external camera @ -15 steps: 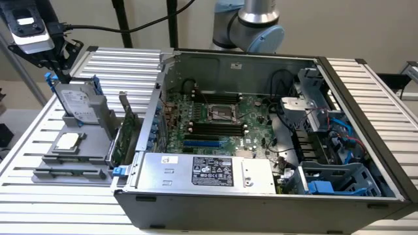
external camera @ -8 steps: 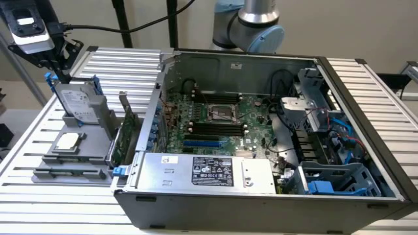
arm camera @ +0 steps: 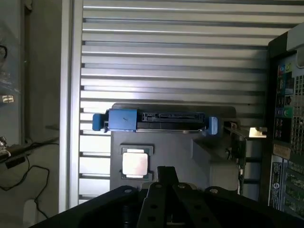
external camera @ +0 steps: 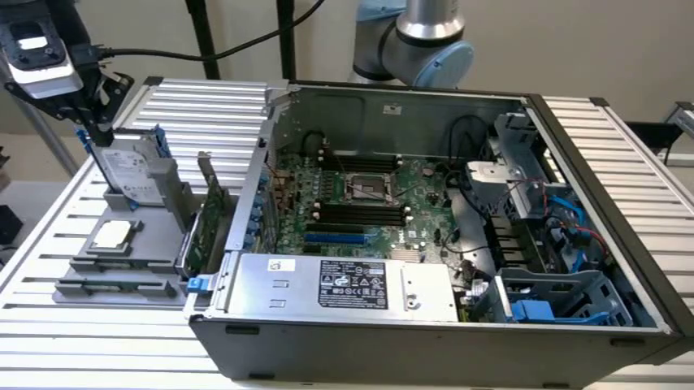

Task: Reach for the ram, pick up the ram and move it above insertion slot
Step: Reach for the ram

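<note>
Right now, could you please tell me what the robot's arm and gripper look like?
The arm is silver-grey with a rounded joint and a pale blue cap. The gripper is black, with a light grey box above it and a black cable trailing off.

Open grey metal computer case on a slatted aluminium table, with long black memory sockets and a shorter blue expansion slot on its green motherboard. At the exterior view's left, the gripper hangs over an upright silver drive on a grey fixture.
</note>
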{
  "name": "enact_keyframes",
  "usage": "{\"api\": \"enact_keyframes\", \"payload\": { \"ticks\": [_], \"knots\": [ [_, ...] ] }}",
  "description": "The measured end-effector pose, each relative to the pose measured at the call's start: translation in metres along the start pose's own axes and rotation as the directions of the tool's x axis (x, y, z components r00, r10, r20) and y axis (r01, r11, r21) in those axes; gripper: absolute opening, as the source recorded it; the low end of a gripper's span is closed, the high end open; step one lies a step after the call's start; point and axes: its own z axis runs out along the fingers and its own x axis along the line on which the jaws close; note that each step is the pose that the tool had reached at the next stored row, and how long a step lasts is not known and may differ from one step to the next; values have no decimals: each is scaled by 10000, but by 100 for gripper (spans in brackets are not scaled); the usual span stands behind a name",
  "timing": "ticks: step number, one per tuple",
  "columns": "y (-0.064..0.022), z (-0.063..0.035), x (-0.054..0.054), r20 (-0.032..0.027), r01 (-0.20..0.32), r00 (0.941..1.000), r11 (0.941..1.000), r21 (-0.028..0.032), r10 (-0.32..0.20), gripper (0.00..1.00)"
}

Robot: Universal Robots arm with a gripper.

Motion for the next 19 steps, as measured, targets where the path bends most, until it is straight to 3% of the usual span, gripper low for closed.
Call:
{"api": "enact_keyframes", "payload": {
  "ticks": [19],
  "knots": [
    [-858, 137, 16, 0, 0, 10000, 10000, 3, 0, 11]
  ]
}}
